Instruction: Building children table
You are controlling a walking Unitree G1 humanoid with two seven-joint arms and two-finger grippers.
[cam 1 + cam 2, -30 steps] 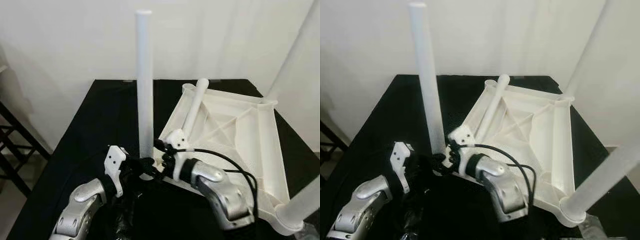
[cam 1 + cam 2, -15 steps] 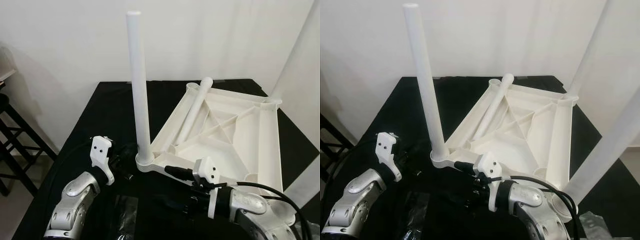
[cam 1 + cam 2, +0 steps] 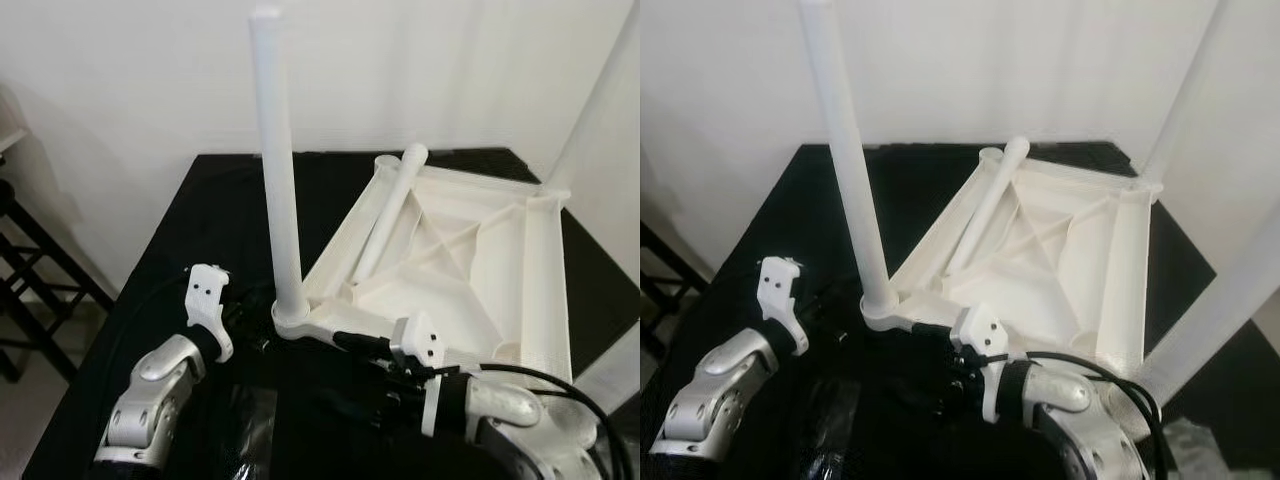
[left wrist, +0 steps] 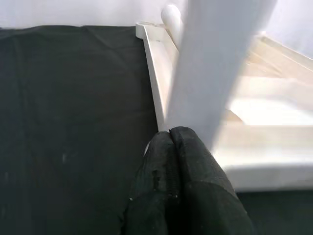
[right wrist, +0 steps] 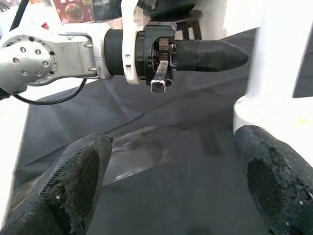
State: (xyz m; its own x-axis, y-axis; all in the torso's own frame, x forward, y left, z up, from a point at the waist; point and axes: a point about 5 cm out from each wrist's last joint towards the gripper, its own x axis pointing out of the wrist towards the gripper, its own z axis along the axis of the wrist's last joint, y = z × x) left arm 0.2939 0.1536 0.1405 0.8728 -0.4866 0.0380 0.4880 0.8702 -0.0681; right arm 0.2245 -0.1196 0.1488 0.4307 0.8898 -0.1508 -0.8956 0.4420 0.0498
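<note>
1. on the black table (image 3: 210,210) the upturned white tabletop (image 3: 470,260) lies flat with its ribbed underside up and legs standing in its corner sockets.
2. the nearest upright leg (image 3: 277,170) has its long axis vertical, seated in the corner socket (image 3: 292,318) just ahead of both grippers.
3. a loose leg (image 3: 390,210) lies slantwise inside the frame, beyond the grippers.
4. the right gripper (image 5: 166,161) is spread wide and empty, facing the socket.
5. the left gripper (image 4: 171,142) is nearer, fingers pressed together, empty, tips beside the leg's base.
6. no writing is legible.
</note>
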